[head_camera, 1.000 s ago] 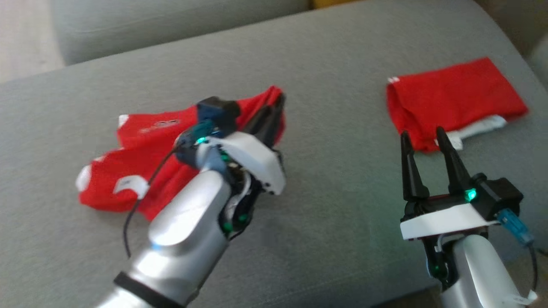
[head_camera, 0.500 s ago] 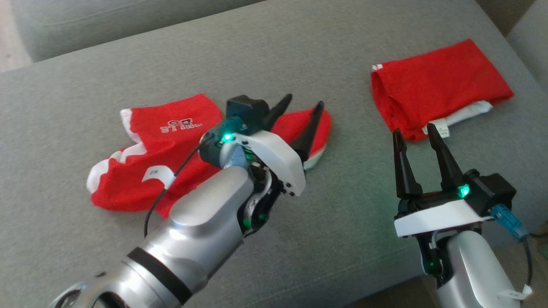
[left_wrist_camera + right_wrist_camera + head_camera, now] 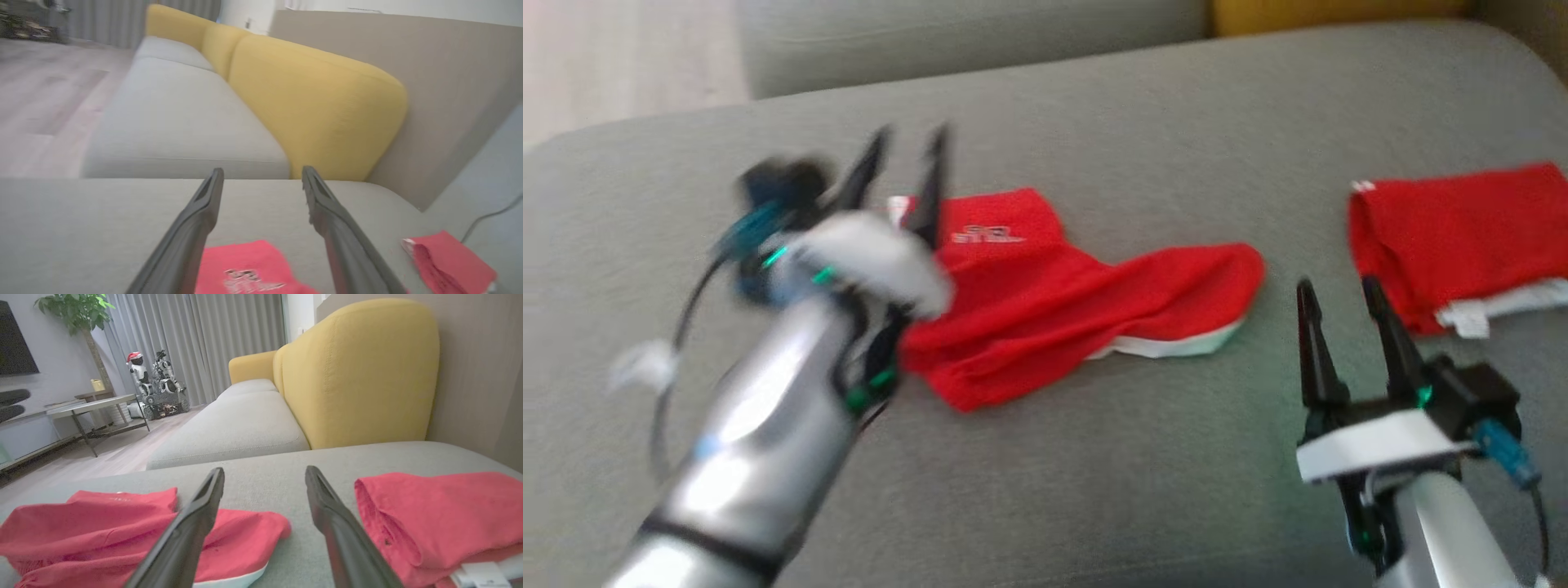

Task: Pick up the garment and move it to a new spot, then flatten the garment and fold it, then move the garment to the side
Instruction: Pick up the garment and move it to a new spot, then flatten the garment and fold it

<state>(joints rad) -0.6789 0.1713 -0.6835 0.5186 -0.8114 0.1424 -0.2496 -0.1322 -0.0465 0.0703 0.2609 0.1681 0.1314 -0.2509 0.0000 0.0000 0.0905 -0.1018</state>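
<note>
Head view: the left pincer [image 3: 912, 139] and its forearm are heavily blurred. Both fingers are nonetheless distinguishable and stand apart with nothing between them. The left wrist view confirms this: fingers spread, empty, tips above the grey cushion [image 3: 1094, 474].

The forearm covers the left portion of the garment [image 3: 1062, 302]. The visible remainder lies loosely crumpled near the centre of the cushion, red with a white hem at its near right edge. It is not gripped by either pincer. The lettering [image 3: 987, 235] printed on it is too smeared to read in any view. In the left wrist view the garment is cut off by the bottom edge.

The right pincer [image 3: 1338, 286] is sharp, open and empty. It is positioned between the garment and a folded red piece [image 3: 1462, 237].

The folded red piece is cut off by the right edge of the head view. A white label [image 3: 1470, 325] protrudes from its near edge; any text on it is illegible.
</note>
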